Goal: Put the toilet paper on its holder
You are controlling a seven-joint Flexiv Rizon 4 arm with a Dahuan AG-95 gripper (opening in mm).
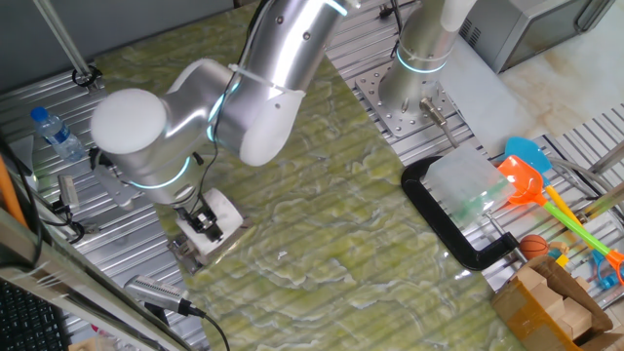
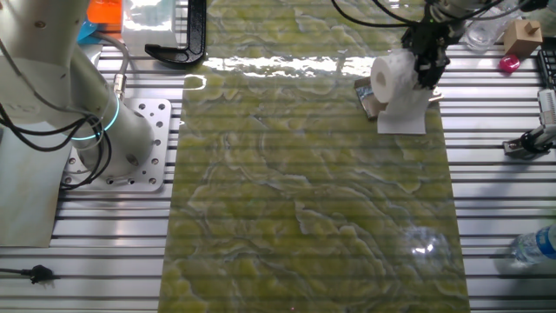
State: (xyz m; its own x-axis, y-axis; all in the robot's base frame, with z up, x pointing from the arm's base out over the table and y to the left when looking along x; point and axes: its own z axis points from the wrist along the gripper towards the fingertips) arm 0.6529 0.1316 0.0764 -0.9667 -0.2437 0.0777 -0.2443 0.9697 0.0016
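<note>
The toilet paper [image 1: 222, 208] is a white roll at the left edge of the green mat; in the other fixed view [image 2: 390, 76] it lies on its side with a loose sheet hanging down. My gripper [image 1: 202, 223] [image 2: 427, 63] is at the roll's end, its black fingers closed on the roll. The holder [image 1: 191, 253] is a silver-grey metal bracket right beside and partly under the roll; in the other fixed view only its plate edge [image 2: 365, 96] shows, and its bar is hidden. I cannot tell if the roll sits on the bar.
A clear water bottle [image 1: 57, 135] [image 2: 533, 247] lies on the slatted table. A big black C-clamp [image 1: 444, 222] [image 2: 178, 43] sits at the mat's far side. Plastic toys [image 1: 526, 180], a cardboard box [image 1: 546, 297] and a second arm's base [image 1: 419, 78] [image 2: 117, 139] stand nearby.
</note>
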